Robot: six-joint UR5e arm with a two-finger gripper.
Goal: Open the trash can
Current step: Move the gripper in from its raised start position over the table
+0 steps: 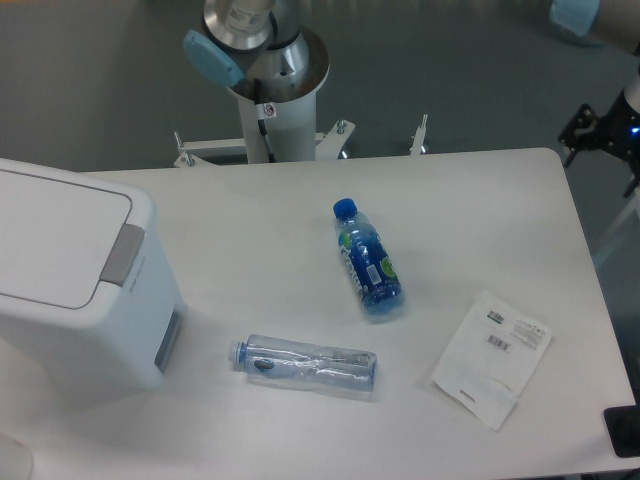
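Note:
The trash can (70, 290) is a large white box at the table's left side, with its flat lid (50, 235) lying shut. A grey latch tab (121, 254) sits at the lid's right edge, and a grey panel (168, 338) is on the side facing the bottles. My gripper (600, 135) shows only partly as a dark shape with a blue light at the right edge of the view. It is past the table's far right corner and far from the trash can. Its fingers are too cut off to read.
A blue bottle (368, 262) lies mid-table. A clear crushed bottle (308, 364) lies near the trash can's front right. A white paper packet (492, 358) lies at the right. The arm's base column (268, 90) stands behind the table's far edge.

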